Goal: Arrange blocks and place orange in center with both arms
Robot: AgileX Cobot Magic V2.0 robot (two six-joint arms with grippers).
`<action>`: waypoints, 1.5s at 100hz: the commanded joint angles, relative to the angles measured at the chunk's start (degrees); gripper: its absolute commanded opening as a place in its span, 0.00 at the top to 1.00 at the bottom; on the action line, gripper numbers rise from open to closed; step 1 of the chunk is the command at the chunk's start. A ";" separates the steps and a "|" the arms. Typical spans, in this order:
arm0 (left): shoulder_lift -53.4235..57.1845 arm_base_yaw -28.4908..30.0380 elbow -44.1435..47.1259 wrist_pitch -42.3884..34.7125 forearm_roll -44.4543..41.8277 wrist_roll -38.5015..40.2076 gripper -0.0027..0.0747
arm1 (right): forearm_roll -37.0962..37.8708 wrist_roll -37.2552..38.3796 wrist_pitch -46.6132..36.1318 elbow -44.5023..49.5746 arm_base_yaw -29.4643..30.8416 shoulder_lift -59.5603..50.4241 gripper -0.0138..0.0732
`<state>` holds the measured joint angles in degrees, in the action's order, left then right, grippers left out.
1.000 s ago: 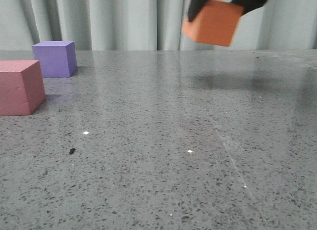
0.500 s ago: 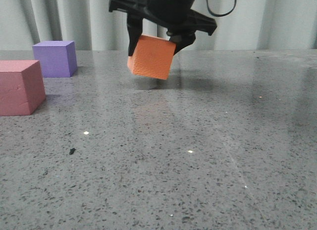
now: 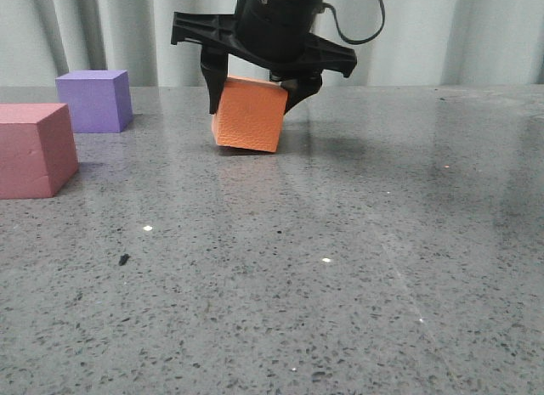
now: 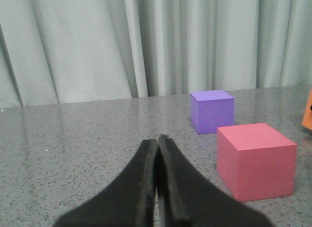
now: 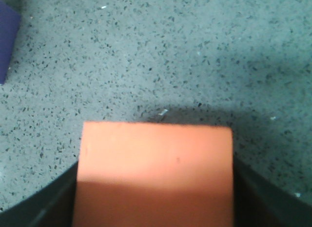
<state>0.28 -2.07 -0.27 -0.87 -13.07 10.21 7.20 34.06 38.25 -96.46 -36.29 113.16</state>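
My right claw [image 3: 253,106] pinches the orange cube [image 3: 249,114], tilted, its low edge at the tabletop [image 3: 340,259]; my left claw [image 4: 157,141] is pressed together.

The orange cube [image 3: 249,113], clamped in the right gripper [image 3: 255,89], has been carried leftward from the upper right and lowered; its lower edge now appears set on the table [image 3: 340,242], slightly tilted.
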 commanded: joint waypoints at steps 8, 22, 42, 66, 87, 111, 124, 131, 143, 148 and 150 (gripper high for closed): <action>1.85 -0.45 3.14 -4.43 0.13 0.20 0.98 | -0.10 0.09 -3.96 -1.93 -0.21 -2.90 0.08; 1.85 -0.45 3.14 -4.43 0.13 0.20 0.98 | -0.16 0.09 -3.45 -2.82 -0.21 -3.02 0.09; 1.85 -0.45 3.14 -4.43 0.13 0.20 0.98 | -0.11 -0.13 1.78 -8.14 -0.21 -4.19 0.09; 1.85 -0.45 3.14 -4.43 0.13 0.20 0.98 | -0.11 -11.52 3.37 -11.17 0.10 -9.94 0.10; 1.85 -0.45 3.14 -4.43 0.13 0.20 0.98 | -0.11 -22.36 8.32 -10.72 3.57 -16.97 0.10; 1.85 -0.45 3.14 -4.43 0.13 0.20 0.98 | -0.11 -27.99 8.91 -0.70 13.12 -27.26 0.10; 1.85 -0.45 3.14 -4.43 0.13 0.20 0.98 | -0.16 -29.03 8.50 10.50 19.30 -34.20 0.10; 1.85 -0.45 3.14 -4.43 0.13 0.20 0.98 | -0.16 -29.56 7.48 17.45 21.93 -38.46 0.10; 1.85 -0.45 3.14 -4.43 0.13 0.20 0.98 | -0.16 -29.97 3.77 29.39 25.72 -46.59 0.10; 1.85 -0.45 3.14 -4.43 0.13 0.20 0.98 | -0.16 -29.97 2.77 33.98 27.11 -50.11 0.10; 1.85 -0.45 3.14 -4.43 0.13 0.20 0.98 | -0.16 -29.97 2.44 35.86 27.68 -51.59 0.10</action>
<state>0.28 -2.07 -0.27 -0.87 -13.07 10.21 6.59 4.93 46.00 -65.41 -10.74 68.12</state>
